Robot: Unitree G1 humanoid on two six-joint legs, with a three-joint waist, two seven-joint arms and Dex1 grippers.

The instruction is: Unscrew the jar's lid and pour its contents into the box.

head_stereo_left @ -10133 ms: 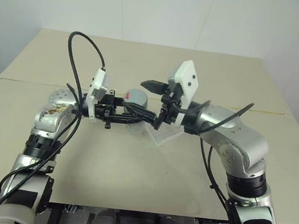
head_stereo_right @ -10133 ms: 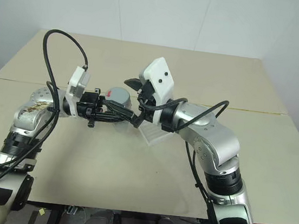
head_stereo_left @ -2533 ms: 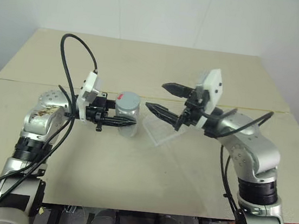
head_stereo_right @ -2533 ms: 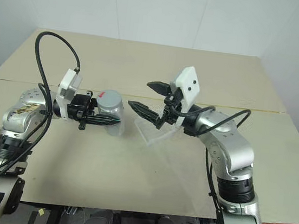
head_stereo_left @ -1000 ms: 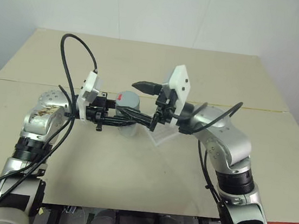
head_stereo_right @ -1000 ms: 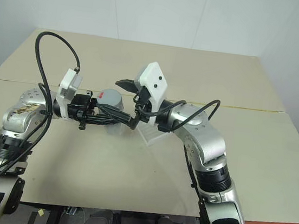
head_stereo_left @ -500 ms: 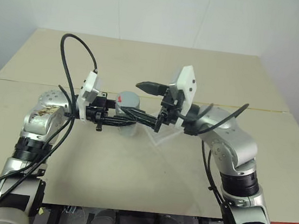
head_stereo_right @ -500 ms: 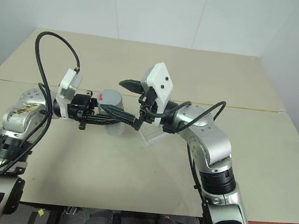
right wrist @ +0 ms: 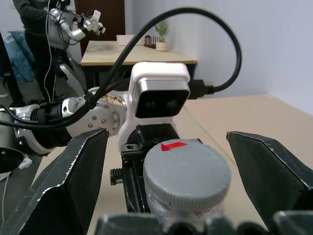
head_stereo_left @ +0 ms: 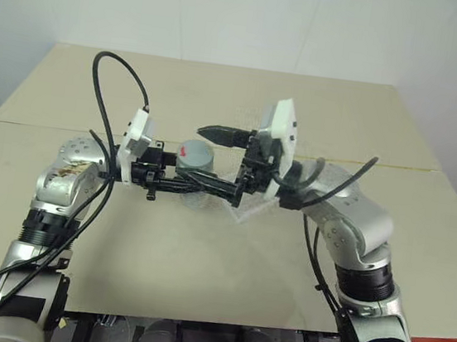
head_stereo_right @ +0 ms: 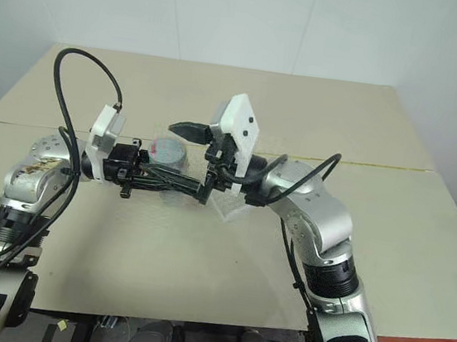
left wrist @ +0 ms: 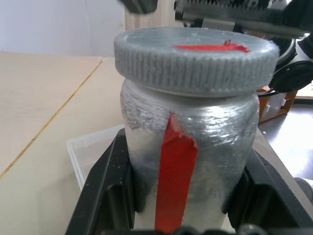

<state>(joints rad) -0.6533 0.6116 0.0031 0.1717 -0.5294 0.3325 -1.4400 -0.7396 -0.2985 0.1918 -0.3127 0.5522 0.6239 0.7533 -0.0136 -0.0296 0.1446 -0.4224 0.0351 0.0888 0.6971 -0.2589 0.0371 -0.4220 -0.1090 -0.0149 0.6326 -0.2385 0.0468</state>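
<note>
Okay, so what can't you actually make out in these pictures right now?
- The contents: the lid is on, in every view.
- The box: in the left wrist view, mostly behind the jar and the left end effector; in the head views, the right end effector covers much of it.
- The jar's base: cut off by the edge in both wrist views.

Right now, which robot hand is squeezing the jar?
The left gripper: its fingers clamp the jar. The right gripper just gapes open around the lid.
</note>
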